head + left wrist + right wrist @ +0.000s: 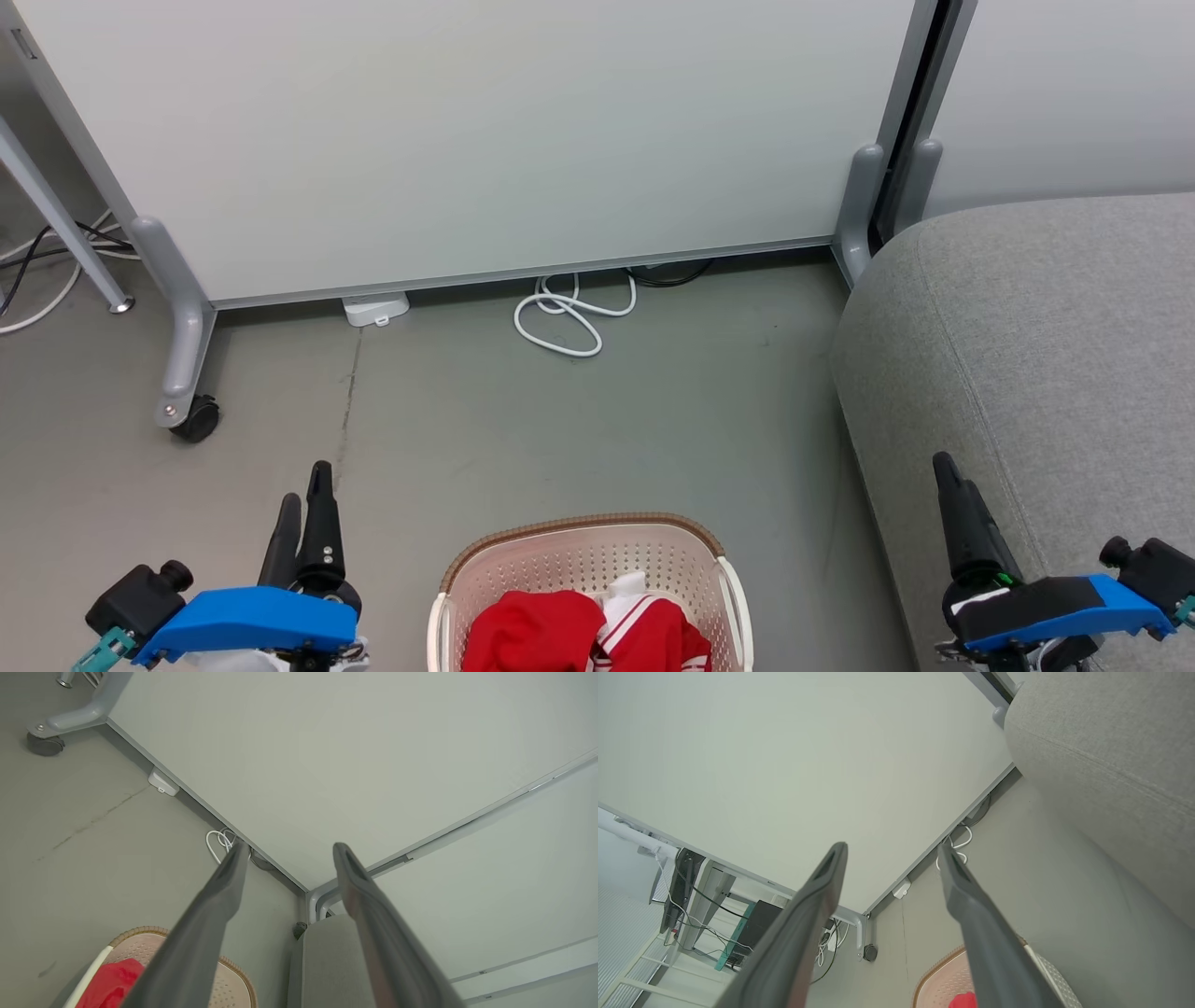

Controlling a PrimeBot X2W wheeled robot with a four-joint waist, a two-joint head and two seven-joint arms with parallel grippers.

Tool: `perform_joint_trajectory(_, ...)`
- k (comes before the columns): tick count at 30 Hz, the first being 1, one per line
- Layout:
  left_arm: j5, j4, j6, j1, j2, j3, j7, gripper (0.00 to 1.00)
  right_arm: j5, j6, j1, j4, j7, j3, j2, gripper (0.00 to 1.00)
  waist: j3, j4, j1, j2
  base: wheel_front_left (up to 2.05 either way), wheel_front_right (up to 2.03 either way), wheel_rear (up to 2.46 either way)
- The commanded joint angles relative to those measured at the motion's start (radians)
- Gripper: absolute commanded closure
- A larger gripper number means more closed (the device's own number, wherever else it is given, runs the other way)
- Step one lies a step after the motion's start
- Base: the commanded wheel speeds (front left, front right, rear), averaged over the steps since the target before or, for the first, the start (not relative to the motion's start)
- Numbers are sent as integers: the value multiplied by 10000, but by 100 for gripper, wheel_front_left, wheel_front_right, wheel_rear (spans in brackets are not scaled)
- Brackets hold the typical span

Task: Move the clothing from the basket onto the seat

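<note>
Clothing: soft red fabric garments with white panels and thin red-white stripes, bunched in a heap.
Place: inside oval cream-white perforated plastic basket with brown woven-look rim, on grey floor, near large grey upholstered seat cushion, none on it.
Left claw: spread wide, empty, left of basket.
Right claw: spread wide, empty, by seat cushion's near edge.
Cut off: basket's near half and lower garments, past bottom edge of head view.
</note>
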Motion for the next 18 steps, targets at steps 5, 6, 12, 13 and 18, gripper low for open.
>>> perform_joint_trajectory(5, 1253, -233, 43, -260, 105, -173, -273, 0, -1197, 24, -242, -108, -209, 75, -71, 0, 5, 15, -2, 0, 0, 0, 0)
perform_joint_trajectory(6, 1409, -230, 45, -257, 108, -195, -314, 0, -1340, 25, -248, -102, -226, 85, -72, 0, 5, 17, -2, 0, 0, 0, 0)
perform_joint_trajectory(12, 2317, -205, 69, -239, 136, -321, -505, 0, -2193, 26, -241, -101, -322, 166, -79, 0, 7, 27, -2, 0, 0, 0, 0)
perform_joint_trajectory(13, 2454, -192, 72, -237, 139, -341, -534, 0, -2334, 27, -239, -106, -340, 174, -80, 0, 8, 28, -2, 0, 0, 0, 0)
perform_joint_trajectory(18, 3127, -144, 84, -239, 155, -446, -687, 0, -2986, 29, -238, -129, -448, 206, -85, 0, 4, 34, -2, 0, 0, 0, 0)
